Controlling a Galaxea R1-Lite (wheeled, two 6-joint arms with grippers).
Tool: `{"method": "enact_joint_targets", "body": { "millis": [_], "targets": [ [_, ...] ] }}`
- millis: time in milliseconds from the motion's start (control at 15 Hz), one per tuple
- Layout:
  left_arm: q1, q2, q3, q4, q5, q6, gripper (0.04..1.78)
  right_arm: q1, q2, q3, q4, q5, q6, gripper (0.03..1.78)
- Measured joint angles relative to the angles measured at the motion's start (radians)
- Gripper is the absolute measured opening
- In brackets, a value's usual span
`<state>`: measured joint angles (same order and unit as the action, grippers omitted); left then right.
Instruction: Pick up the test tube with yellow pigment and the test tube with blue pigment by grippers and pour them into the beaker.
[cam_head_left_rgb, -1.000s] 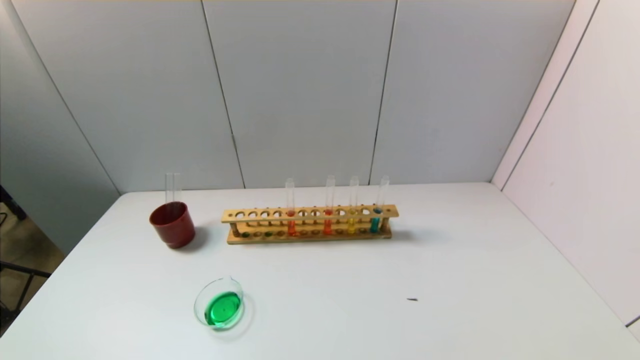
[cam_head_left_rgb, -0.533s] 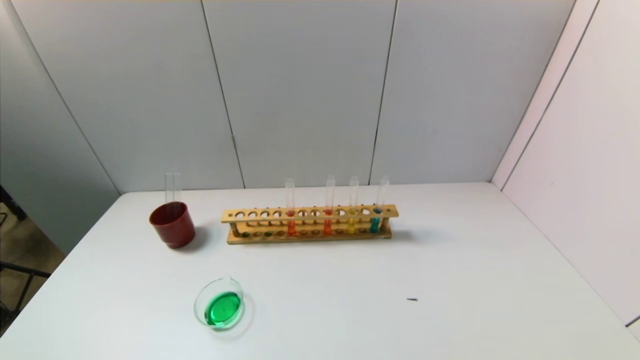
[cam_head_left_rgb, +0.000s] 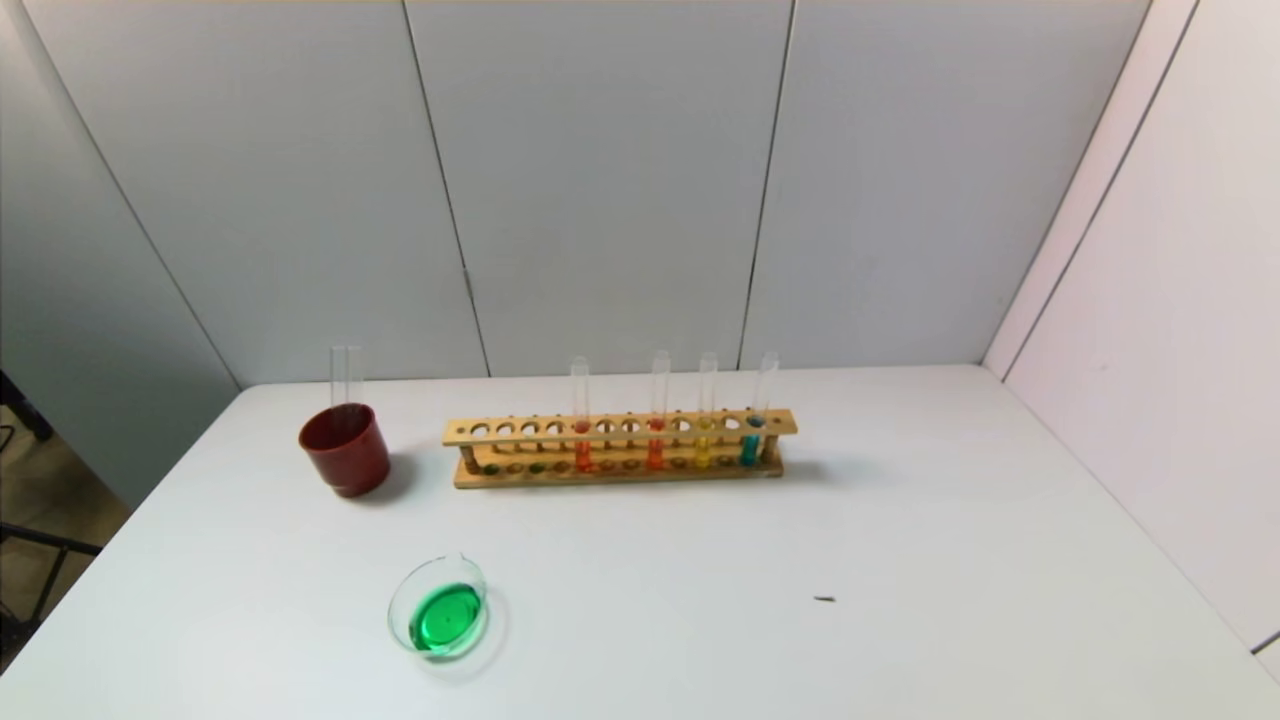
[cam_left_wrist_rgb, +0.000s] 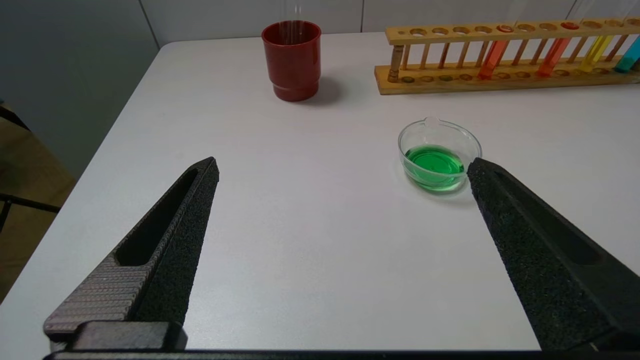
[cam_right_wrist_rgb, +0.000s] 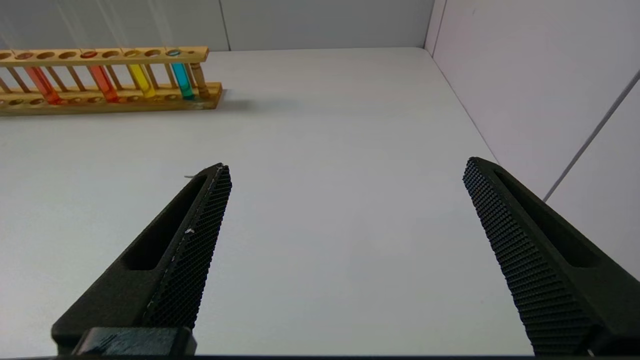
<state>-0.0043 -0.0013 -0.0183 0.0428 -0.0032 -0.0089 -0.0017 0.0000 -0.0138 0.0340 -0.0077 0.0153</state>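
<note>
A wooden rack (cam_head_left_rgb: 620, 450) stands at the back of the white table. In it stand two orange-red tubes, a yellow tube (cam_head_left_rgb: 704, 440) and a blue tube (cam_head_left_rgb: 752, 435) at its right end; both also show in the right wrist view, the yellow tube (cam_right_wrist_rgb: 142, 80) beside the blue tube (cam_right_wrist_rgb: 182, 80). The clear beaker (cam_head_left_rgb: 440, 607) holds green liquid near the front left; it shows in the left wrist view (cam_left_wrist_rgb: 440, 155). My left gripper (cam_left_wrist_rgb: 342, 167) is open and empty, short of the beaker. My right gripper (cam_right_wrist_rgb: 345, 167) is open and empty over bare table. Neither gripper shows in the head view.
A dark red cup (cam_head_left_rgb: 345, 448) with empty clear tubes in it stands left of the rack. A small dark speck (cam_head_left_rgb: 824, 599) lies on the table at front right. Grey panel walls close the back and the right side. The table's left edge drops off.
</note>
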Motion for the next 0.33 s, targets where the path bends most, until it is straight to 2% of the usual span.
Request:
{"method": "enact_joint_targets", "body": {
  "millis": [333],
  "targets": [
    [0.000, 0.000, 0.000, 0.000, 0.000, 0.000, 1.75, 0.000, 0.000, 0.000, 0.000, 0.000, 0.000, 1.70]
  ]
}}
